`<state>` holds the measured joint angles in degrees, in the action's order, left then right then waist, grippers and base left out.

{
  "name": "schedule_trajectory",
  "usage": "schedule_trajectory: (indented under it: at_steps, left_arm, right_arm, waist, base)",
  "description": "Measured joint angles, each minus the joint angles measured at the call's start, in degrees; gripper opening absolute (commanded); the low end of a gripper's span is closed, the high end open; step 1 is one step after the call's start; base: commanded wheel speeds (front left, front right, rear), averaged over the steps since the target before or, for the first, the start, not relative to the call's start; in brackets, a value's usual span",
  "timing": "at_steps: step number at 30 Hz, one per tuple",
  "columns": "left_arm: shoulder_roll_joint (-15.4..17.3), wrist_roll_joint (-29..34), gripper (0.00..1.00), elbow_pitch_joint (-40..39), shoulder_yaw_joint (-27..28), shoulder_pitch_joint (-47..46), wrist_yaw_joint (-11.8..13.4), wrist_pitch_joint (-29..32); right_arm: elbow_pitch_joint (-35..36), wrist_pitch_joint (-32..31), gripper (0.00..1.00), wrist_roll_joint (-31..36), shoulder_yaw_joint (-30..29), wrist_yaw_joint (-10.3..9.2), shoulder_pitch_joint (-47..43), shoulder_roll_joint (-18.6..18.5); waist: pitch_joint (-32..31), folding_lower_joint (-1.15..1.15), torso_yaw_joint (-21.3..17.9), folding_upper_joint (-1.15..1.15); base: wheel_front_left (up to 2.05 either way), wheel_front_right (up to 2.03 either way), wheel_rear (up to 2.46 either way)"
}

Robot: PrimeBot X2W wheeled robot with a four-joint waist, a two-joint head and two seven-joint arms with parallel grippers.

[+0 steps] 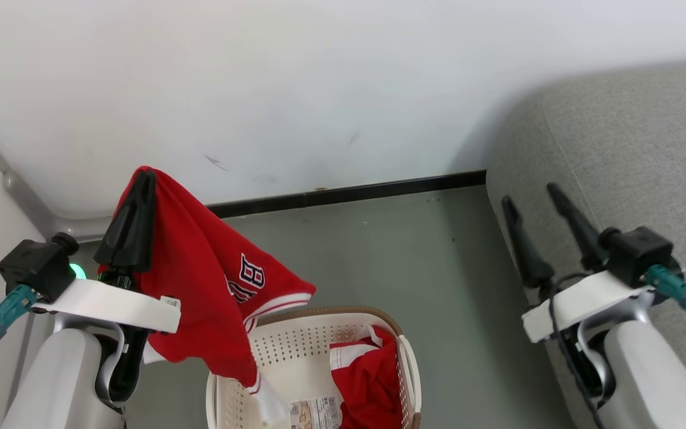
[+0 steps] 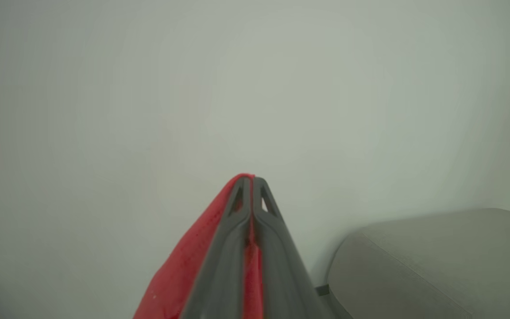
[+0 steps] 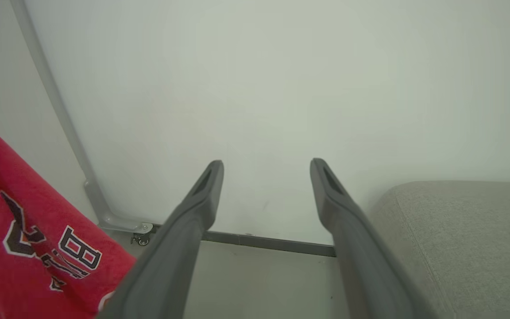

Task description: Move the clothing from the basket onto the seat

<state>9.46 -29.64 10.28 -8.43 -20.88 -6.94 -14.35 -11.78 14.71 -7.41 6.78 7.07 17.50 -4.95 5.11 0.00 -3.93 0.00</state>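
Seat, grey, stands at right, the right hand at its edge, fingers wide apart, holding nothing. Basket on the floor holds one red garment; the left hand, clamped on the lettered red jersey, hangs it above the basket's left rim.

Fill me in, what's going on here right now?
The left end effector is shut on the red jersey, holding it up above the basket with the fabric draped down beside the arm. A second red garment lies in the basket. The right end effector is open and holds nothing, near the grey seat. No clothing is on the visible part of the seat yet.
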Motion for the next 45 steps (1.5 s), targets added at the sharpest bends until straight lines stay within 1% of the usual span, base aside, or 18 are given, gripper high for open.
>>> schedule_trajectory:
  at_steps: [5, 12, 21, 26, 32, 36, 40, 41, 45]
  left_arm:
    - [0.14, 1.0, 0.0, -0.22, -1.65, 0.15, 0.0, 0.25]
    - [0.48, 2.31, 0.0, -2.58, -4.79, -0.38, -0.02, 1.08]
    - [1.3, 5.63, 0.0, -7.83, -9.67, -5.09, -0.12, 2.01]
    - [1.72, 7.7, 0.0, -10.71, -13.21, -7.31, -0.34, 2.42]
    - [3.96, 10.45, 0.0, -14.47, -18.81, -9.45, -0.35, 2.43]
    - [4.74, 10.61, 0.0, -16.91, -22.57, -10.72, -0.35, 2.22]
    - [5.41, 10.62, 0.0, -18.95, -26.04, -12.08, -0.36, 2.1]
    - [5.41, 10.62, 0.0, -18.95, -26.04, -12.08, -0.36, 2.1]
    - [5.68, 10.65, 0.0, -20.41, -28.47, -13.3, -0.36, 1.68]
  right_arm:
    - [-1.3, 0.0, 1.0, -1.22, 3.27, 0.0, -0.88, -0.21]
    - [-2.25, 0.0, 1.0, -3.02, 8.12, 0.0, -0.91, -1.33]
    - [-4.0, -0.01, 1.0, -5.79, 18.82, 0.01, -0.82, -3.54]
    - [-4.26, -0.01, 1.0, -6.49, 21.92, 0.01, 0.08, -5.06]
    - [-4.1, -0.01, 1.0, -8.28, 25.14, 0.01, 3.02, -6.09]
    - [-3.75, -0.01, 1.0, -10.44, 28.02, 0.0, 4.3, -6.75]
    - [-3.67, -0.01, 1.0, -12.96, 32.28, 0.01, 5.1, -6.99]
    - [-3.67, -0.01, 1.0, -12.96, 32.28, 0.01, 5.1, -6.99]
    - [-3.69, -0.01, 1.0, -15.13, 35.83, 0.01, 5.46, -7.57]
  waist:
    - [-1.21, 0.0, 0.03, 0.0]
    - [-2.32, 0.0, 0.44, 0.0]
    - [-2.42, 0.0, 0.89, 0.0]
    - [-2.15, 0.0, 0.96, 0.0]
    - [-1.99, 0.0, 0.96, 0.0]
    - [-1.93, 0.0, 1.01, 0.0]
    - [-1.88, 0.0, 1.21, 0.0]
    - [-1.88, 0.0, 1.21, 0.0]
    - [-1.75, 0.0, 1.5, 0.0]
  base:
    - [0.0, 0.0, 0.0]
    - [0.0, 0.0, 0.0]
    - [0.0, 0.0, 0.0]
    - [0.0, 0.0, 0.0]
    - [0.0, 0.0, 0.0]
    - [0.0, 0.0, 0.0]
    - [0.0, 0.0, 0.0]
    - [0.0, 0.0, 0.0]
    - [0.0, 0.0, 0.0]
